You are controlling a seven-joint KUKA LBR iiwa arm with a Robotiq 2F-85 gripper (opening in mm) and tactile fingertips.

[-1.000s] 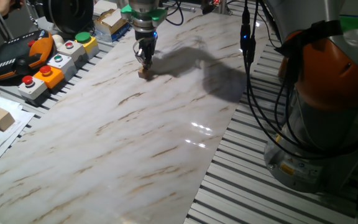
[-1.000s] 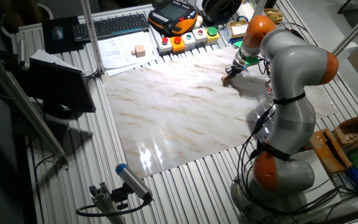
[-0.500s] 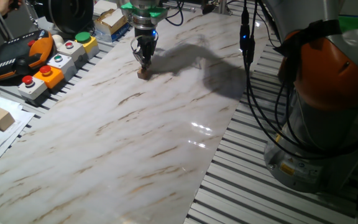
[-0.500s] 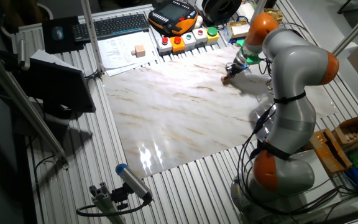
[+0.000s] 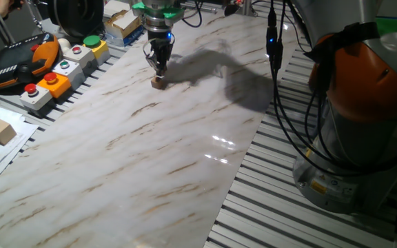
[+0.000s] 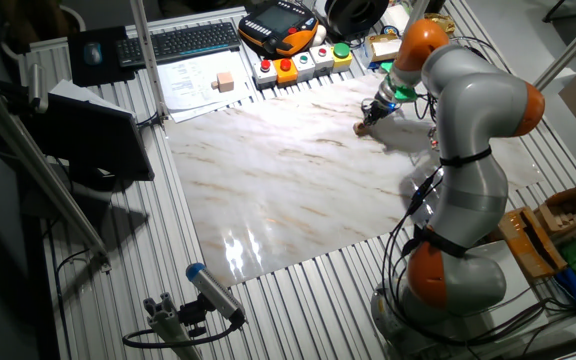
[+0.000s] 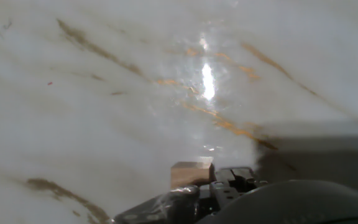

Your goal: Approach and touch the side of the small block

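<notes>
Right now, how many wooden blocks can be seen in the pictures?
2. The small block lies on the marble board, just under the gripper. The larger pale block rests on papers beside the board, near the button boxes. Others may be hidden among the clutter.

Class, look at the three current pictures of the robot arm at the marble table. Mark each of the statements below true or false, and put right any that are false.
1. The tiny tan-brown wooden cube sits on the white marble-patterned tabletop. True.
2. The pincer is lifting the cube clear of the table. False: the cube rests on the surface, with the pincer just above and beside it.
3. A larger pale wooden block lies on papers, off the marble. True.
4. The green round push button is nearest the pale block. False: the red round push button is nearer; the green one is at the far end of the row.
</notes>
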